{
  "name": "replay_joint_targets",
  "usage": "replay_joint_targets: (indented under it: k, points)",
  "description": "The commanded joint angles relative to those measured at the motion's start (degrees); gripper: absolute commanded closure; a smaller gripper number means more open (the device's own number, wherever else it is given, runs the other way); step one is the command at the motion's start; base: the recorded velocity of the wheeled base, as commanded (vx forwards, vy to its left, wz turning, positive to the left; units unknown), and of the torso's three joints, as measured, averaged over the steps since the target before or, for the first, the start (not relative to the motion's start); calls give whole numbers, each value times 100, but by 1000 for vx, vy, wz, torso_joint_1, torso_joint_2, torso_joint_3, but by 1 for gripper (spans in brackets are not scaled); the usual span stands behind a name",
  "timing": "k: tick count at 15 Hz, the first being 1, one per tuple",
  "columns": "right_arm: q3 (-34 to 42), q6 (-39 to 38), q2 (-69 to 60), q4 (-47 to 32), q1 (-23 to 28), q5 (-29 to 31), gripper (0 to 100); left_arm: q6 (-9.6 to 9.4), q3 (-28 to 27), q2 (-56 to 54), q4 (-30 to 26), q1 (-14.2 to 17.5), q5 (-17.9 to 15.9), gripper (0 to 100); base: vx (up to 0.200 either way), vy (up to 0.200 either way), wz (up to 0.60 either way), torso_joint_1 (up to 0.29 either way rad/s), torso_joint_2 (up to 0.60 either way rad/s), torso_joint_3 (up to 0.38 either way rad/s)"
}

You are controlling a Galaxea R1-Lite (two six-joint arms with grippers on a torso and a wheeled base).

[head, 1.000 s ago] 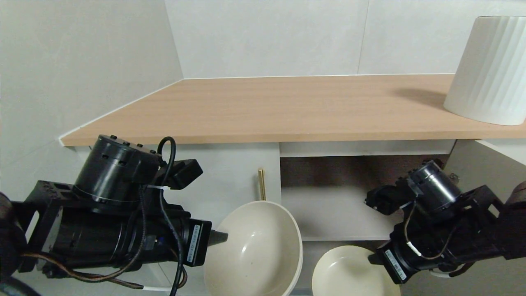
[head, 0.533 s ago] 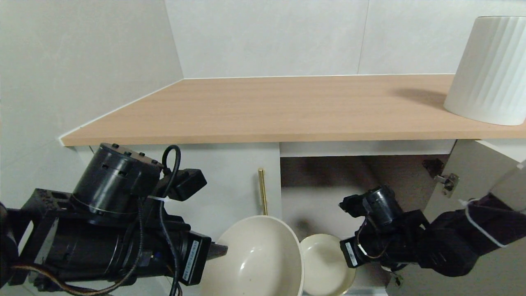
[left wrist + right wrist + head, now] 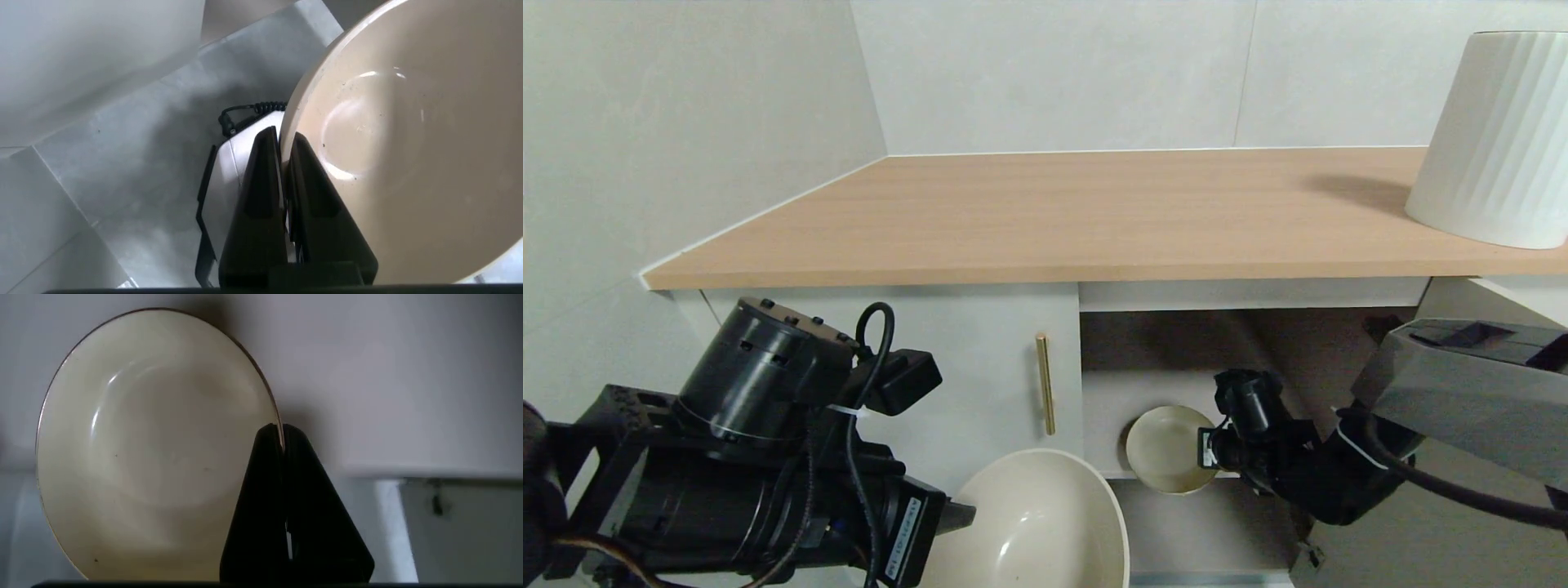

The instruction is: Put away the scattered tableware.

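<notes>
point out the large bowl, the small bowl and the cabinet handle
large bowl [image 3: 1029, 523], head view, inner wall
small bowl [image 3: 1164, 449], head view, inside centre
cabinet handle [image 3: 1045, 384], head view, middle of bar

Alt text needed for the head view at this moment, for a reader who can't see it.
The right gripper holds a small cream bowl by its rim at the open cabinet under a wooden countertop. The left gripper holds a larger cream bowl lower, in front of the closed door.

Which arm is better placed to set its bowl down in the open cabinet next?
Right. The right gripper holds its small bowl at the open cabinet's shelf; the left gripper holds the big bowl before the closed door.
</notes>
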State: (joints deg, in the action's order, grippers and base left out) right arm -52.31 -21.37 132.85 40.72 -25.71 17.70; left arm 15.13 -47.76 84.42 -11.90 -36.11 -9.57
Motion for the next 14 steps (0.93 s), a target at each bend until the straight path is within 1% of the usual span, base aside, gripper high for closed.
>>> replay_joint_targets:
  k: [1, 2, 5, 6, 8, 10, 14]
  points:
    - [-420, -139, 364, -46, 224, 49, 100, 8, 13, 31, 3, -54, 34, 100, 0, 0, 0, 0, 0, 0]
    - [-596, -227, 417, -169, 268, 58, 100, -1, 4, 39, 3, -63, 69, 100, 0, 0, 0, 0, 0, 0]
    - [-1299, -755, 470, -1022, 339, 58, 100, -1, 39, 163, 12, -151, 201, 100, 0, 0, 0, 0, 0, 0]
    - [-1581, -974, 522, -1382, 339, 58, 100, -1, 48, 215, 12, -212, 307, 100, 0, 0, 0, 0, 0, 0]
    - [-2046, -1238, 663, -1795, 339, 111, 100, 8, 48, 286, 12, -230, 447, 100, 0, 0, 0, 0, 0, 0]
    - [-2275, -1256, 777, -1892, 347, 260, 100, 8, 48, 312, 21, -230, 465, 100, 0, 0, 0, 0, 0, 0]
    - [-2398, -1256, 848, -1901, 347, 304, 100, 8, 48, 338, 21, -230, 465, 100, 0, 0, 0, 0, 0, 0]
